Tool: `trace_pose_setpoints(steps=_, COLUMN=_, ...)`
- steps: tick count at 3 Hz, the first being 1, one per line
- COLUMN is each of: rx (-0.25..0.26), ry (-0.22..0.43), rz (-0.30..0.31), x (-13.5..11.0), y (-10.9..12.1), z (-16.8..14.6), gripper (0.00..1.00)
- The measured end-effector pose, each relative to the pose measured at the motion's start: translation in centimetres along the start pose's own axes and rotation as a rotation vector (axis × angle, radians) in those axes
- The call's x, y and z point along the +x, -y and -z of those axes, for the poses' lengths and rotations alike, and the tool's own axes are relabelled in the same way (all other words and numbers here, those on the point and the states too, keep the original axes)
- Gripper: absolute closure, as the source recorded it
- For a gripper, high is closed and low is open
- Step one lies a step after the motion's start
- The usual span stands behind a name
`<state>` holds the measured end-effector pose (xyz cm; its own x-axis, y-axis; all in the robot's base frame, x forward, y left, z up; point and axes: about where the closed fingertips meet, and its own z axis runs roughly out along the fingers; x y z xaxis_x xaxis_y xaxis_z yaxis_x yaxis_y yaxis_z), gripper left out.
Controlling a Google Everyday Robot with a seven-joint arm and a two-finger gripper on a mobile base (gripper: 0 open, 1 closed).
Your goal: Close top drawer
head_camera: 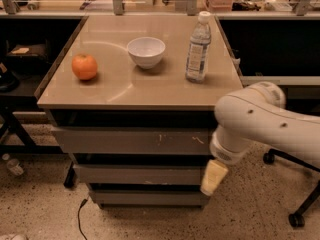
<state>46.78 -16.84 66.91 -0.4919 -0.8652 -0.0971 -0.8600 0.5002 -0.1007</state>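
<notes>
Now | tool [214, 177] just below right end | top drawer [132, 140] above-left

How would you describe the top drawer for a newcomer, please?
Find the tan-topped cabinet holding an orange, bowl and bottle. The top drawer sits just under that top, the claw hanging below its right end. It is wider and taller than both fronts beneath.

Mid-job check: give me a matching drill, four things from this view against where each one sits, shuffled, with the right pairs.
1 orange
2 bowl
3 water bottle
4 gripper

A tabletop, right side of view
B just below the top drawer, at its right end
C tabletop, left side of view
D tabletop, middle

Pairs: 1-C, 2-D, 3-A, 4-B
</notes>
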Motion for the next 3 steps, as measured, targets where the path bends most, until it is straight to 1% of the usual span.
trace_pose_setpoints(steps=1, rx=-0.018, ry=-0.127, rz=-0.251, x=10.0, y=-5.9, z=3.8, gripper=0.0)
trace_pose_setpoints(steps=2, rx=-0.029, ry=-0.305, rz=-0.56, x=19.8, y=-14.5, z=8.3, gripper=0.0)
trace_pose_setpoints(steps=3, rx=0.021, ry=-0.361, rz=-0.689, x=22.6, y=-16.9, z=12.0, gripper=0.0)
